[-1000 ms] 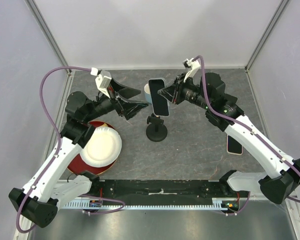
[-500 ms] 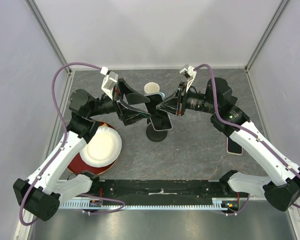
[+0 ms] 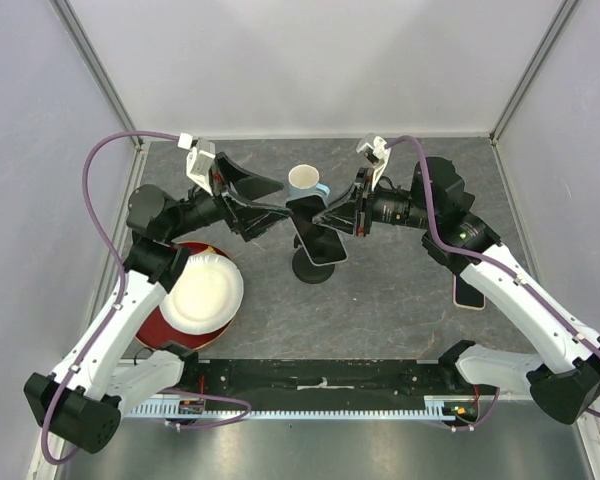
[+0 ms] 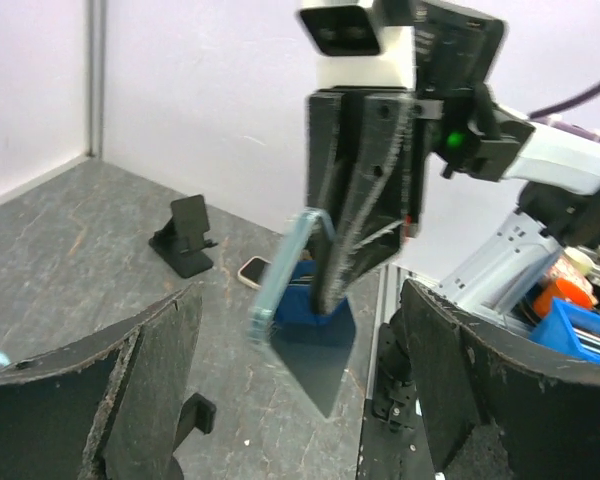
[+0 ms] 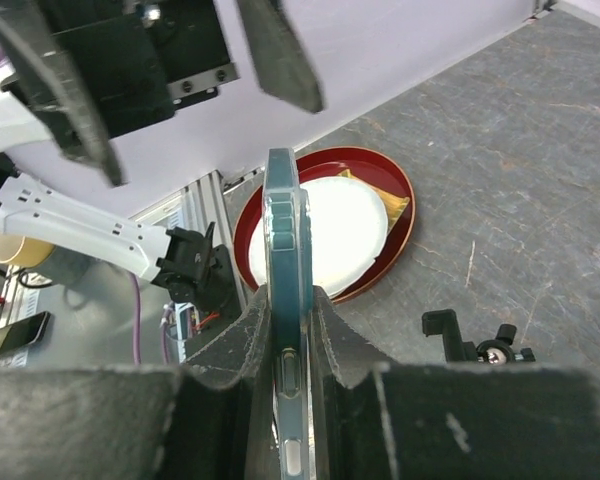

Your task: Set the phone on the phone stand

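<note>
Blue-cased phone between two right fingers; second phone flat.

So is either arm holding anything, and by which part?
Right tool clamps the teal-cased dark phone by its faces near one end; left tool holds nothing.

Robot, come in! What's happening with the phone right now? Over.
Copy: right gripper shut on the phone; left gripper open, close by. Phone tilted above the phone stand, not seated. Nothing blocking the stand.
</note>
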